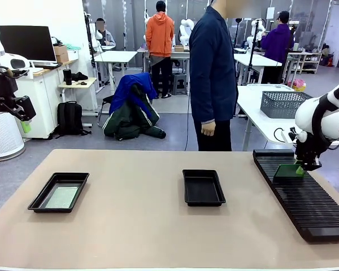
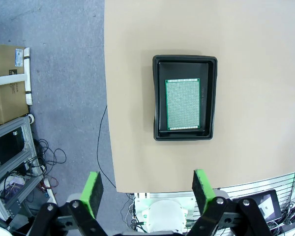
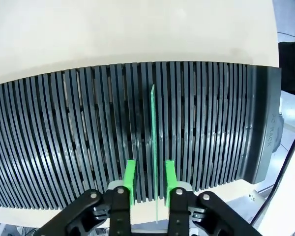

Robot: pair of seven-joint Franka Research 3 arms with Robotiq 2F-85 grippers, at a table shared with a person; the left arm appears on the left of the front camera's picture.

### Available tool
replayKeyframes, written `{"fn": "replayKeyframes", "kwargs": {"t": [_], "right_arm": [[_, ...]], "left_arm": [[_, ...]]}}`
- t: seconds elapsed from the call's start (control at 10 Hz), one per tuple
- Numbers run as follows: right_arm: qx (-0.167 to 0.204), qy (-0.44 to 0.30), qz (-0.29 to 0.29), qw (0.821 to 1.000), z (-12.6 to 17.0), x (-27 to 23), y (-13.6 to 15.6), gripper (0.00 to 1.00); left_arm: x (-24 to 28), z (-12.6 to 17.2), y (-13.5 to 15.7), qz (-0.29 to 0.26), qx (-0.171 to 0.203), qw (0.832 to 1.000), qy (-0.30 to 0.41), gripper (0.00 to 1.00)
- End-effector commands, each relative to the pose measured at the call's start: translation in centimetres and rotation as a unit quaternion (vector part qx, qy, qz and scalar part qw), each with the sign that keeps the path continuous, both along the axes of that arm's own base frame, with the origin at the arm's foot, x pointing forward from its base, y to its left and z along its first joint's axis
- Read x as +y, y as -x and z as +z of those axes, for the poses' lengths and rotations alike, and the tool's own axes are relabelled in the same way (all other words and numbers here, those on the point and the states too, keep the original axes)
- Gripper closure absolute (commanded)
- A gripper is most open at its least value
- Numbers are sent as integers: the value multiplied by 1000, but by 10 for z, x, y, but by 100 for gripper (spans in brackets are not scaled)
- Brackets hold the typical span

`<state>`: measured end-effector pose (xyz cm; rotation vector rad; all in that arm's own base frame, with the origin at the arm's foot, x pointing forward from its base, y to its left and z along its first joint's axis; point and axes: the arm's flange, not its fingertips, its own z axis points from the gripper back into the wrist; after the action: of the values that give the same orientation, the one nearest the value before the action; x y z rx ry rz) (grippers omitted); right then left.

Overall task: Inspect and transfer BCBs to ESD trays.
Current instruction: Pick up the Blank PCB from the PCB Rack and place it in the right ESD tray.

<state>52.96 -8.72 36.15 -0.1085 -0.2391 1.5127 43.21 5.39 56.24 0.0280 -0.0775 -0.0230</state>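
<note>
Taking the empty ESD tray (image 1: 203, 188) in the middle of the table (image 1: 135, 237) as the reference, the left gripper (image 1: 9, 125) (image 2: 147, 192) hangs far to the left of it, out past the table's edge and above the floor. Its green pads (image 2: 93, 193) are spread wide apart with nothing between them. In the left wrist view it looks down on the second ESD tray (image 1: 40, 202) (image 2: 158, 98), which sits well to the left of the empty one, near the table's left side. One BCB (image 1: 62, 197) (image 2: 182, 104) lies flat inside this tray, its speckled face up. Behind the empty tray, at the far side of the table, a person in a dark jacket (image 1: 213, 73) stands with one hand (image 1: 208, 129) hanging down. Well to the right of the empty tray a long black slotted rack (image 1: 311, 206) (image 3: 64, 128) runs along the table's right side. Another BCB (image 1: 286, 170) (image 3: 153, 128) stands on edge in one of the slots towards the rack's far end. The right gripper (image 1: 301, 166) (image 3: 149, 173) is down at this board, its jaws drawn in to a narrow gap and straddling the board's near edge. In the right wrist view a sliver of space shows between the board and each pad (image 3: 130, 176), so nothing is clamped. Beyond the rack, a grey mesh basket (image 1: 282, 103) sits on another table.
</note>
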Motion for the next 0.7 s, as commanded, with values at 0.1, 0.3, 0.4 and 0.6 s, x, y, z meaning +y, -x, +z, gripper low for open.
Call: {"fn": "replayKeyframes", "kwargs": {"t": [0.1, 0.3, 0.4, 0.6], "right_arm": [[-17, -3, 6, 1000, -3, -4, -6, 82], [-14, -3, 6, 1000, -4, -5, -7, 91], [-13, -3, 5, 1000, -4, -5, -7, 97], [-10, -2, 3, 1000, -3, -5, -7, 100]], "left_arm": [[0, -2, 1, 1, 0, 1000, -1, 3], [0, -2, 1, 1, 0, 1000, -1, 3], [0, -2, 1, 1, 0, 1000, -1, 3], [0, -2, 1, 1, 0, 1000, -1, 3]]}}
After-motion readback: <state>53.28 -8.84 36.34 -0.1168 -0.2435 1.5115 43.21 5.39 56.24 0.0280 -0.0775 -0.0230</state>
